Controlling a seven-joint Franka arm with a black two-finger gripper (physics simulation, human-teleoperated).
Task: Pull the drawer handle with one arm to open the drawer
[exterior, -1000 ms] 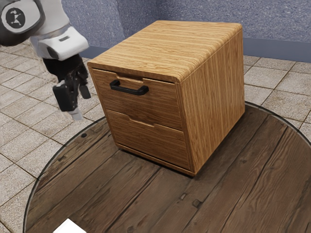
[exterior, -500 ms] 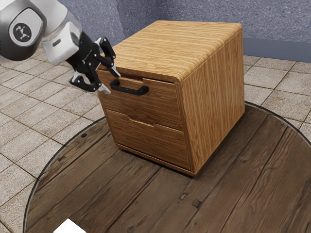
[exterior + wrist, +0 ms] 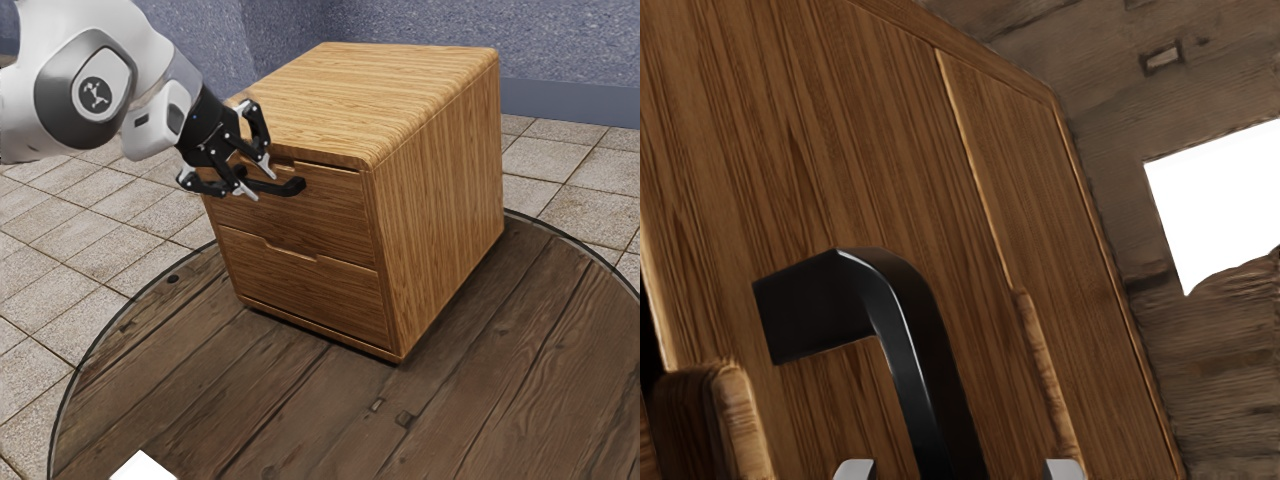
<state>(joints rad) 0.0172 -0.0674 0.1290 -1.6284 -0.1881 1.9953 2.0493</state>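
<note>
Exterior view: black two-finger gripper point(image 3: 256, 180) spread, unclenched, straddling the black bent-bar handle point(image 3: 285, 187) on the flush top drawer point(image 3: 310, 210) of the grained wooden cabinet point(image 3: 400, 110). Wrist view adds pale fingertips point(image 3: 855, 468) clear of it.

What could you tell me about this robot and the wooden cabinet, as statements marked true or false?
1. The cabinet has an upper drawer and a lower drawer. True.
2. The gripper is at the black handle, its fingers open on either side of the bar. True.
3. Both drawers carry a handle. False: the upper drawer has the black handle; the lower drawer has none.
4. The cabinet stands on the floor tiles. False: it stands on the round wooden table.
5. The upper drawer is pulled far out. False: its front sits level with the lower drawer's.
</note>
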